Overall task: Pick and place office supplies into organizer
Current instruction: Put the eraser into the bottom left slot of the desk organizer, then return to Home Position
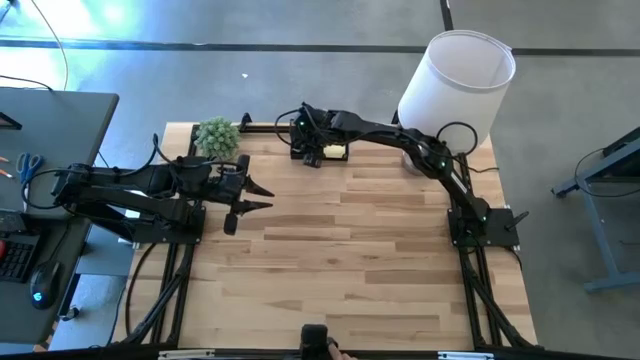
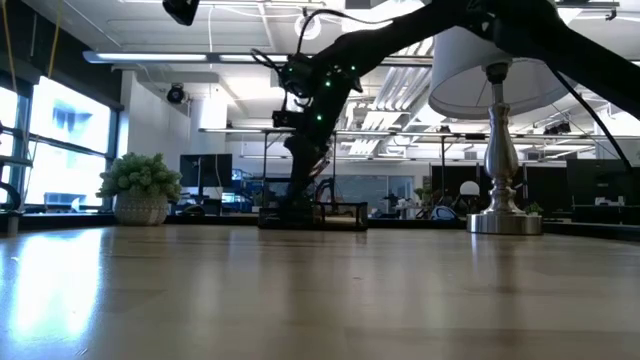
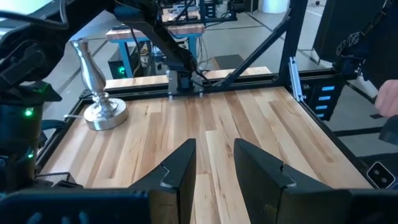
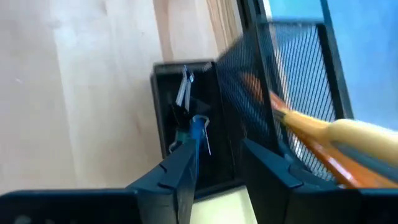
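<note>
The black mesh organizer (image 1: 322, 152) stands at the table's far edge, also visible in the low view (image 2: 318, 214). My right gripper (image 4: 217, 152) hovers open just above it, fingers pointing down. In the right wrist view the taller cup section (image 4: 298, 68) holds orange pencils (image 4: 311, 134) and a yellow handle (image 4: 364, 134). The lower tray section (image 4: 186, 74) holds a small blue clip with wire handles (image 4: 198, 127) and other small clips. A yellow sticky-note pad (image 1: 336, 152) shows beside the gripper. My left gripper (image 1: 262, 195) waits open over the table's left side. My right gripper is open with nothing between its fingers. One fingertip (image 4: 185, 155) stands right at the blue clip (image 4: 199, 123) lying in the tray; I cannot tell whether they touch.
A lamp with a white shade (image 1: 458, 80) and a silver base (image 3: 102, 112) stands at the far right corner. A small green plant (image 1: 217, 137) is at the far left corner. Bare wood lies across the middle (image 1: 350, 250). A person's hand (image 3: 388, 102) shows beyond the table.
</note>
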`<move>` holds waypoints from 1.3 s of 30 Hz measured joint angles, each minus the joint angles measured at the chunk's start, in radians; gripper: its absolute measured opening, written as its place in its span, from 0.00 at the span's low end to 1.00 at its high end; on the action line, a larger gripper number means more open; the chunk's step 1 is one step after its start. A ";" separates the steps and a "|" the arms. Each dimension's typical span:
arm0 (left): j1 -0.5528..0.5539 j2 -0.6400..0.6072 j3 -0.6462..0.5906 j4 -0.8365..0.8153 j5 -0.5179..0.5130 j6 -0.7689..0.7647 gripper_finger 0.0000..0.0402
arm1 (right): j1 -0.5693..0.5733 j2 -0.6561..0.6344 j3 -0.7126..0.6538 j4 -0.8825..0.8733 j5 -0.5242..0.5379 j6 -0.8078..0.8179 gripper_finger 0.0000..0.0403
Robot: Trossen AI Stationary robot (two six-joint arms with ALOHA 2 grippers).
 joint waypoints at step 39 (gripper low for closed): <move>0.000 -0.310 -0.164 0.095 0.089 0.001 0.02 | 0.292 -0.798 -0.783 0.155 -0.074 0.371 0.04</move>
